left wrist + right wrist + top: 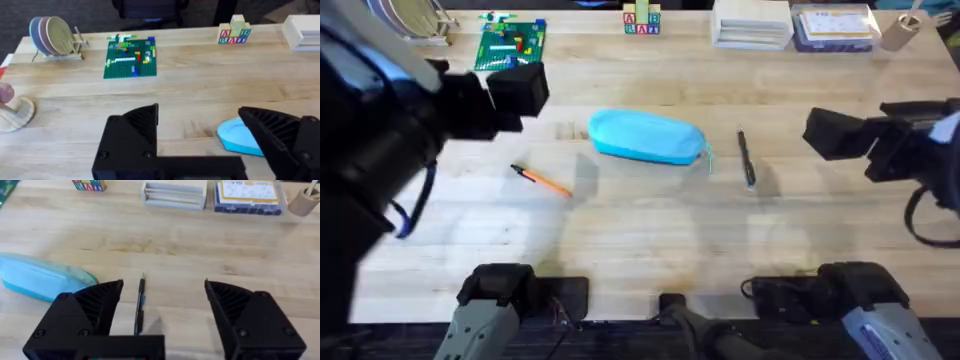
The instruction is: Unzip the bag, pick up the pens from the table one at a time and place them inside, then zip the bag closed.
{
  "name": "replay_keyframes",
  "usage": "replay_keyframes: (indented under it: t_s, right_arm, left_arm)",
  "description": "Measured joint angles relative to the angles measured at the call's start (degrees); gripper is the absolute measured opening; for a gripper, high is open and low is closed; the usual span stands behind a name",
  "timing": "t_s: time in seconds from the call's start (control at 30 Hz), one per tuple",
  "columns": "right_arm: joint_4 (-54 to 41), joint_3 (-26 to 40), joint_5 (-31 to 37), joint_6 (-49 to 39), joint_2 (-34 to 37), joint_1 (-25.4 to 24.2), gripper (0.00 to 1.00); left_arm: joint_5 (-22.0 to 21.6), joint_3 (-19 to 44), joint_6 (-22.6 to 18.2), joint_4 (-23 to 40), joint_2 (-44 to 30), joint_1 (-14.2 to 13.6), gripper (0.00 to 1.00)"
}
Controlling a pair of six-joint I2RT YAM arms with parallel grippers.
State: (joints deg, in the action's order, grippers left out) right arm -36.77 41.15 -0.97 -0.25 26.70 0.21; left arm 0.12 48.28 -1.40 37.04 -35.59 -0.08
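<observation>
Near edge: we see both arm bases. Left claw [200,140] raised above table [640,240], fingers spread, holding nothing. Right claw [162,315] likewise spread, empty, hovering to the right of black pen [139,305].

Mid-table: orange pen [542,180] lies left of bag [647,137]; black pen lies right of it; both well apart from bag, neither touched.

Bag flat at centre; we judge zipper closed, though seam not sharply visible.

Progress, as we judge: nothing done. Left: unzip, load two pens, zip shut.

Far edge: brick plate [511,44], boxes.

Table [650,230] with bag [648,136], pens [746,157]
</observation>
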Motion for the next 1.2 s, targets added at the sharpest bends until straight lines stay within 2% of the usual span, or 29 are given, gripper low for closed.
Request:
replay_keyframes:
  t_s: [0.3,0.53,0.77,1.03,1.2]
  right_arm:
    - [-7.38,10.69,-0.34,0.00,11.13,0.00,0.996]
    - [-14.19,16.25,-0.36,0.00,18.69,0.00,0.996]
    - [-17.94,19.44,-0.47,0.00,25.32,0.00,0.997]
    - [-18.60,19.69,-2.93,0.00,31.47,0.00,0.997]
    - [-18.60,19.70,-2.99,0.01,31.80,0.00,0.997]
  left_arm:
    - [0.32,11.95,-0.15,9.70,-13.26,0.00,0.993]
    - [0.88,17.61,-0.14,14.84,-20.60,0.00,0.993]
    - [2.46,19.22,-0.16,18.99,-24.95,0.00,0.993]
    - [3.32,19.24,-0.14,21.83,-27.15,0.00,0.993]
    - [3.32,19.24,-0.14,22.30,-27.15,0.00,0.993]
